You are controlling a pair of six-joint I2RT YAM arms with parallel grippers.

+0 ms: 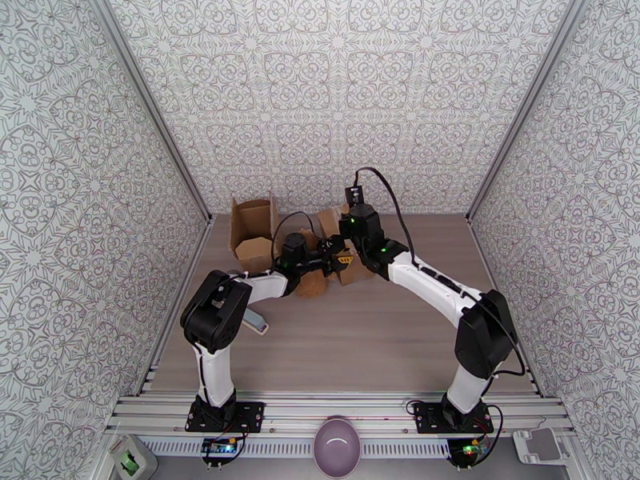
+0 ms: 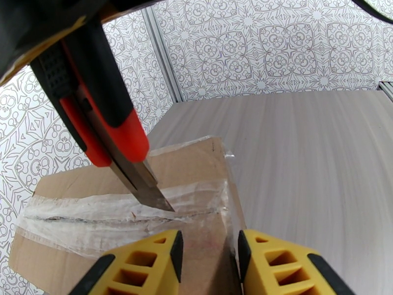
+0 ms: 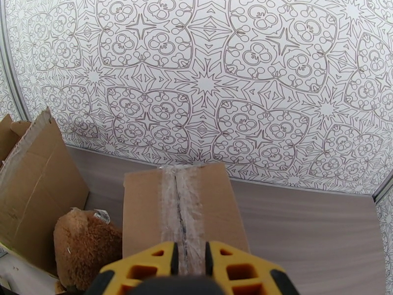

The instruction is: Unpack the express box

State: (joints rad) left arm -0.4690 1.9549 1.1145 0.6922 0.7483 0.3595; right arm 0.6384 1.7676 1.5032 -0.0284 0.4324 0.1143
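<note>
The express box (image 1: 356, 271) is a brown carton standing mid-table, its top seam covered with clear tape (image 3: 182, 207). My right gripper (image 3: 190, 251) hangs just above the seam and is shut on a red and black box cutter (image 2: 108, 129). The blade (image 2: 156, 196) has its tip on the taped seam, where a dark slit runs along the tape (image 2: 98, 217). My left gripper (image 2: 209, 242) sits at the box's near end with its yellow fingers (image 2: 147, 256) closed on the box's edge (image 2: 228, 227). In the top view both grippers meet over the box (image 1: 336, 254).
A second carton (image 1: 252, 226) stands open to the left of the box, its flap (image 3: 39, 192) upright. A brown plush toy (image 1: 312, 283) lies beside it. A small grey object (image 1: 256, 320) lies near the left arm. A purple bowl (image 1: 338, 446) sits at the front rail.
</note>
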